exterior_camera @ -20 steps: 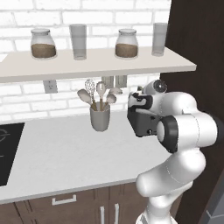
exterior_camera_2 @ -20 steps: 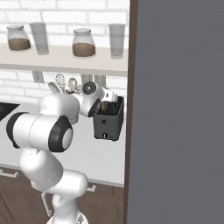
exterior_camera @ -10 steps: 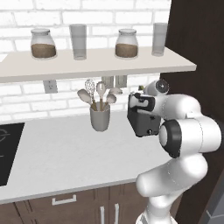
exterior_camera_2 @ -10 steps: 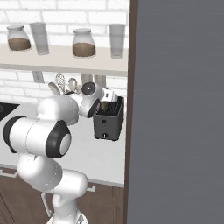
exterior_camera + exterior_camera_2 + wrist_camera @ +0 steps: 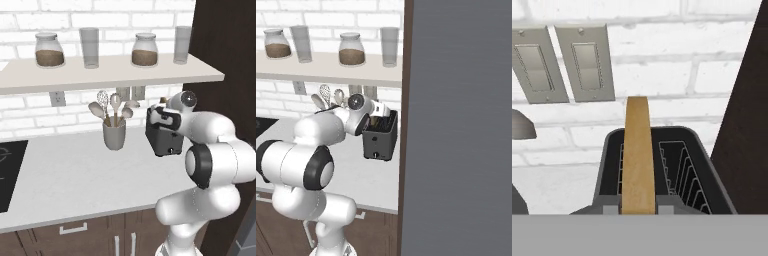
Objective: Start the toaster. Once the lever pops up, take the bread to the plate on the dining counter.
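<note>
Brown bread (image 5: 636,155) upright in toaster (image 5: 702,175) slot, between jaws.

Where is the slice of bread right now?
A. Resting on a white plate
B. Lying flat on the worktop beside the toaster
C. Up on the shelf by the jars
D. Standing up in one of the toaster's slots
D: in the hand view the bread stands upright in the left slot of the toaster, with the slot beside it empty.
</note>
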Motion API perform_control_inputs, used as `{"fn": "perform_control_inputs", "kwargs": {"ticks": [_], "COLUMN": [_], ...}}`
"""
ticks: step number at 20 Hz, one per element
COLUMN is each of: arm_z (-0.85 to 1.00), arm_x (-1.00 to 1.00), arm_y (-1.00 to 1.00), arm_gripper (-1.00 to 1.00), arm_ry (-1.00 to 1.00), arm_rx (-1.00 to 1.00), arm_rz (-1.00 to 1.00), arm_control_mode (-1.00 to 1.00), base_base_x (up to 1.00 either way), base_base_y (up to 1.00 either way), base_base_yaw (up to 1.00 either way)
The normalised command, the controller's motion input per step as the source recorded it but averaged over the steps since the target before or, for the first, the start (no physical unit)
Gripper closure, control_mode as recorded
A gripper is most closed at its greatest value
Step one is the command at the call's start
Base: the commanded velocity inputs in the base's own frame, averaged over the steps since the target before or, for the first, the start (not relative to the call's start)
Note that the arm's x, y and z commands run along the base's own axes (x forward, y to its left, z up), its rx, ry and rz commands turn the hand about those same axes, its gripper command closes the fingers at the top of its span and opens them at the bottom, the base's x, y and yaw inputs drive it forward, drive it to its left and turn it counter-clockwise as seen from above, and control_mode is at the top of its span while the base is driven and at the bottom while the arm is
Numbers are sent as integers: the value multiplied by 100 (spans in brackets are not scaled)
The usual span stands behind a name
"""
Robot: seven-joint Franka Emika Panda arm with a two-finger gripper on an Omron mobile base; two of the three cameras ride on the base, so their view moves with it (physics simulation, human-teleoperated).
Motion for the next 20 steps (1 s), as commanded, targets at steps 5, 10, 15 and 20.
{"fn": "perform_control_inputs", "kwargs": {"ticks": [5, 10, 15, 20], "arm_z": [23, 16, 3, 9], "arm_x": [-25, -35, -55, -67], "arm_y": [-3, -2, -1, 0], "arm_gripper": [100, 100, 100, 100], "arm_ry": [0, 0, 0, 1], "arm_rx": [0, 0, 0, 0], "arm_rz": [0, 0, 0, 0], "arm_control_mode": [-100, -100, -100, -100], "base_base_x": [0, 0, 0, 0], "base_base_y": [0, 0, 0, 0], "base_base_yaw": [0, 0, 0, 0]}}
